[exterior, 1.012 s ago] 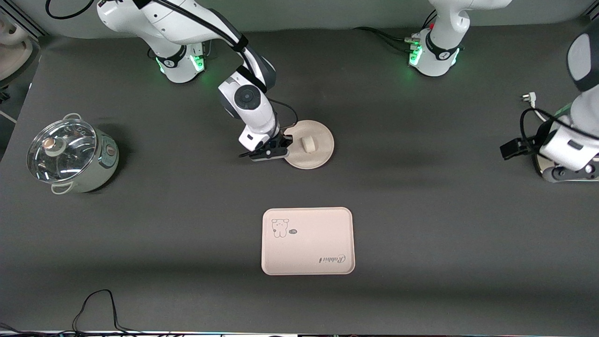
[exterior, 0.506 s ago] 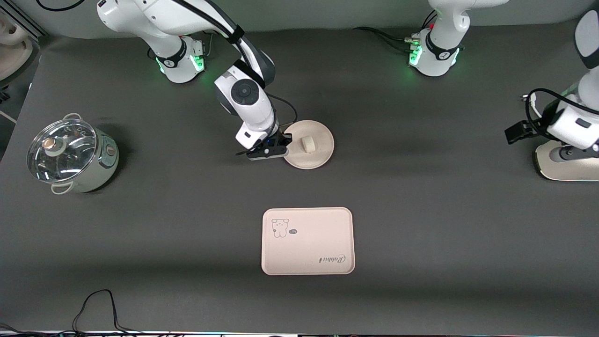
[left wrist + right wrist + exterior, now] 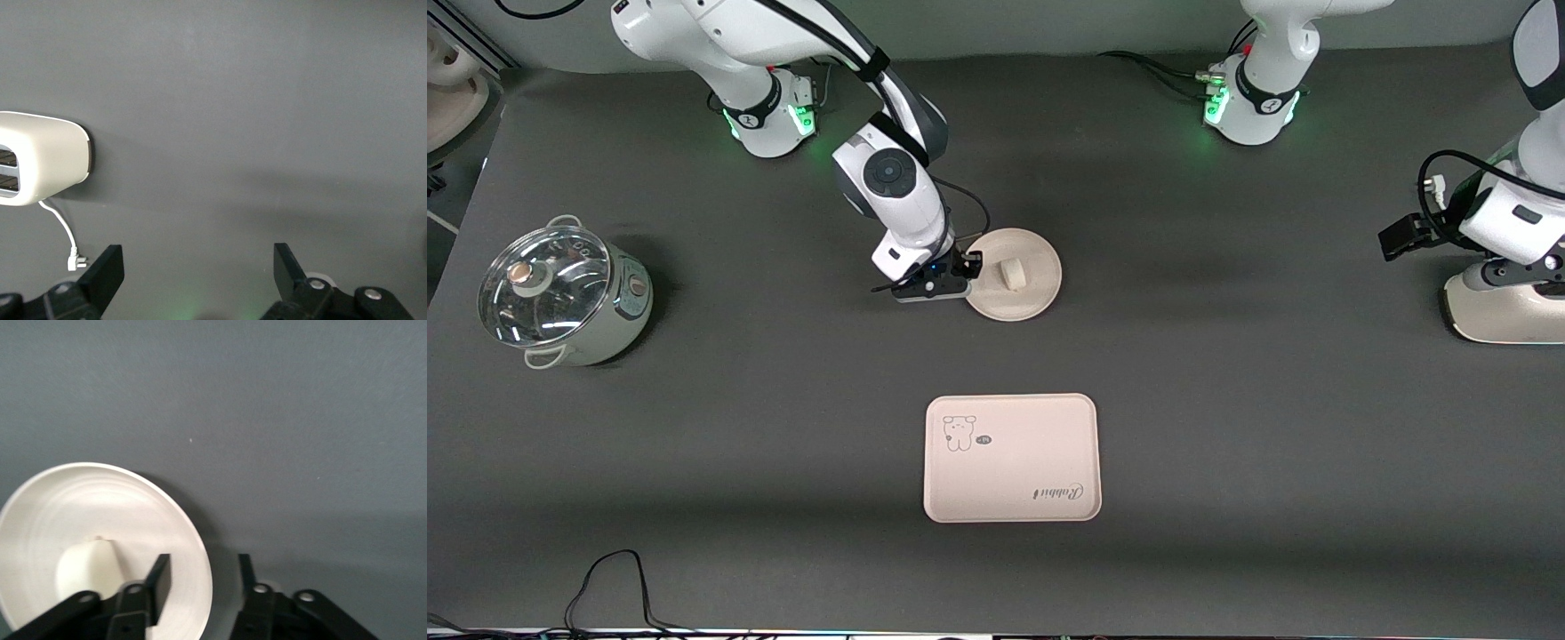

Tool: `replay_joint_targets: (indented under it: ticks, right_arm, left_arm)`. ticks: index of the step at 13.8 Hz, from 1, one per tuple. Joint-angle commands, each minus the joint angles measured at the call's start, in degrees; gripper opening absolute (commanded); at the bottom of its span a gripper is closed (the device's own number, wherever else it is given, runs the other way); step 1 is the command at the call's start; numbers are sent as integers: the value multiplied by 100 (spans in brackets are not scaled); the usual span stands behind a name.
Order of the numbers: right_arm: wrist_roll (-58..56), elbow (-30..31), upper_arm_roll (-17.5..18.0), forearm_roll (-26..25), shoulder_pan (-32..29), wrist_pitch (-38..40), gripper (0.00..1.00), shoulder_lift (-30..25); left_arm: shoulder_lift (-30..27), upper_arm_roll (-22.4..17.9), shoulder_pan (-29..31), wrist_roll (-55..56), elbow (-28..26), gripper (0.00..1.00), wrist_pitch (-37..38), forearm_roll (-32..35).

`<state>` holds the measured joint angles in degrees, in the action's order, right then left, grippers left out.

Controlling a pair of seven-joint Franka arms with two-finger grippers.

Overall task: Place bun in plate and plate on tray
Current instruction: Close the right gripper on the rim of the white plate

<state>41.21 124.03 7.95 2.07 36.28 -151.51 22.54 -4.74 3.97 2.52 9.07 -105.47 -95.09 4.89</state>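
The round cream plate (image 3: 1033, 293) lies on the dark table, farther from the front camera than the tray (image 3: 1032, 436). The small white bun (image 3: 1011, 274) sits in the plate. My right gripper (image 3: 963, 274) is low at the plate's rim on the side toward the right arm's end. In the right wrist view the gripper (image 3: 203, 577) is open. One finger is over the plate (image 3: 100, 500) near the bun (image 3: 87, 567), the other is outside the rim. My left gripper (image 3: 1538, 267) is open and empty (image 3: 197, 263) high over the bare table beside the toaster.
A cream toaster (image 3: 1503, 316) with a white cord stands at the left arm's end of the table; it also shows in the left wrist view (image 3: 40, 167). A lidded pot (image 3: 560, 293) stands at the right arm's end.
My right gripper has lifted a little at the plate's rim. My left arm has lifted and drawn back, uncovering more of the toaster. Plate, bun and tray have not moved.
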Motion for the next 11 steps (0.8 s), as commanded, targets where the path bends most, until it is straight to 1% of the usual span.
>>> replay_joint_targets:
  ticks: [1,2,3,4,6,7,8,9,11]
  right_arm:
    - [194,183,-13,31,211,-344,89,75]
    - [247,183,-13,31,273,-370,80,101]
    - [247,191,-13,31,300,-501,74,180]
    - [247,209,-22,39,396,-606,65,224]
    - [247,209,-22,31,415,-651,43,277]
    - [247,209,-22,31,415,-677,26,304]
    - [247,209,-22,31,415,-704,4,313]
    - [247,209,-22,31,415,-774,0,356]
    - [247,200,-22,31,406,-801,0,392]
  left_arm:
    - [-142,8,-6,-29,-114,100,16,-59]
    - [-133,8,-15,-29,-114,100,25,-59]
    - [-133,8,-24,-29,-106,100,25,-59]
    - [-124,8,-24,-29,-114,100,34,-59]
    - [-141,8,-15,-29,-114,100,78,-59]
    - [-142,8,-15,-20,-106,100,121,-59]
    - [-142,8,-15,-20,-106,100,131,-59]
    - [-142,8,-24,-20,-97,100,131,-59]
    - [-133,16,-33,-20,-97,100,139,-59]
